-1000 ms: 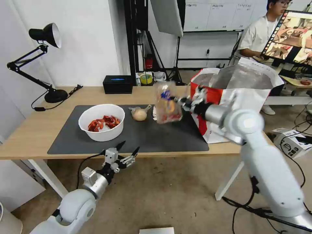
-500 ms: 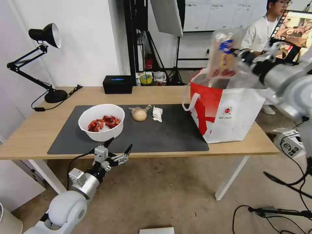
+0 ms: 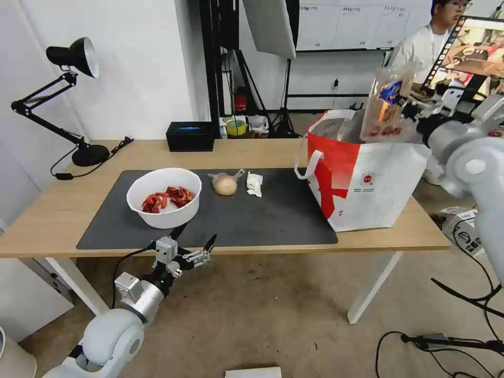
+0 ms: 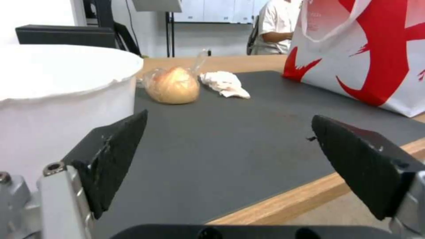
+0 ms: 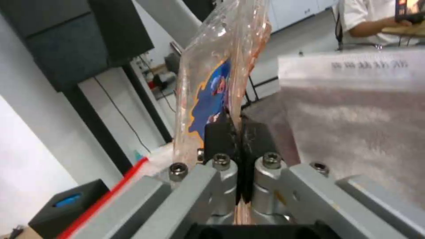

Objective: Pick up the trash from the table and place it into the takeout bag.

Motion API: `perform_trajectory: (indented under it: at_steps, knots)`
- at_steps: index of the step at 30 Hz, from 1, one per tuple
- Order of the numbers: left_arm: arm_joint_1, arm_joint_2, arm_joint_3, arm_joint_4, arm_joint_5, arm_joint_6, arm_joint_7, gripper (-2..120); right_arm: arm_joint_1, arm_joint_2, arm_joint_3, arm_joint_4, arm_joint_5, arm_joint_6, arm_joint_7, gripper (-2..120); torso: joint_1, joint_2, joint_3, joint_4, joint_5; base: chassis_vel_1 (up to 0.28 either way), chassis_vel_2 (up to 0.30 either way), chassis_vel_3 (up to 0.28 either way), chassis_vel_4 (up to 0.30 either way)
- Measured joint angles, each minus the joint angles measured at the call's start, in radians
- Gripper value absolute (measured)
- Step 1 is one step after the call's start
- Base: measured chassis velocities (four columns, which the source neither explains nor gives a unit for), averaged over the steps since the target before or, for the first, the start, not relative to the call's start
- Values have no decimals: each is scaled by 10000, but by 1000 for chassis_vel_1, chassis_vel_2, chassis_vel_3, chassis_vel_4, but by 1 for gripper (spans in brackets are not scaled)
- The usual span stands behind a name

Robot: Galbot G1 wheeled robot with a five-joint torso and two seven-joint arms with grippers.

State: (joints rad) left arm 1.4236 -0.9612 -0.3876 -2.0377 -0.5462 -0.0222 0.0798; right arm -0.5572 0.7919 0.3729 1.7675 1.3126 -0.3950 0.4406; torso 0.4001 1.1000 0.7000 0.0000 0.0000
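packet (image 3: pixel 387 107): clear glossy plastic | table (image 3: pixel 63 210): light wood | mat (image 3: pixel 252 220): matt

Right arm raised, reaching far right; right gripper (image 5: pixel 239 132) pinched tight, fingers together. Left arm low, near left; left gripper (image 3: pixel 194 240) spread wide, idle.
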Motion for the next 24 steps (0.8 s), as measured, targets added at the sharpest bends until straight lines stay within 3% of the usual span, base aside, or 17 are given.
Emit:
perform_trajectory:
  at_steps: [10,15,24]
  knots:
    - [34,-9,24,-57,9,-6,-32,100,-360,173,13,196,178,1,92,0,0,0,0,1,-1,0,0,0,0]
    - [33,-33,74,-44,30,-5,-39,100,-497,186,131,415,928,-105,487,1,0,0,0,0,-1,0,0,0,0]
    - [11,-22,145,14,91,30,-202,100,-571,252,285,500,1920,-535,1179,28,0,0,0,0,-2,0,0,0,0]
